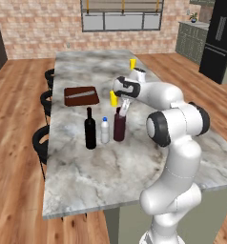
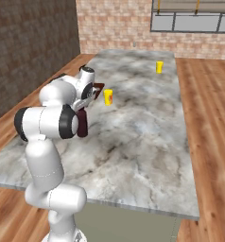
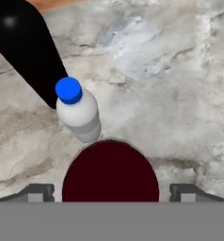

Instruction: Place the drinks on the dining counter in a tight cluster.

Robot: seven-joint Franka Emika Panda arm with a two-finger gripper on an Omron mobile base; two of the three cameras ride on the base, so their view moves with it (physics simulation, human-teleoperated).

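Observation:
Three drinks stand upright close together in a row on the dining counter [image 1: 110, 171]: a tall black wine bottle [image 1: 90, 131], a small whitish bottle with a blue cap [image 1: 105, 131] and a stout dark maroon bottle [image 1: 119, 127]. My gripper [image 1: 121, 110] hovers right over the maroon bottle's top, pointing down. In the hand view the maroon bottle [image 3: 110, 172] sits between the two fingertips [image 3: 36, 190] with a gap on each side, so the gripper [image 3: 111, 192] is open. The whitish bottle [image 3: 78, 113] and the wine bottle [image 3: 24, 42] lie just beyond. The maroon bottle [image 2: 82, 124] stands partly behind my arm.
A yellow cup [image 1: 114, 98] stands just behind the bottles and another [image 1: 133, 63] near the far end. A brown board [image 1: 81, 96] lies to the far left. Black stools [image 1: 40, 138] line the left side. Bare marble stretches toward the near edge.

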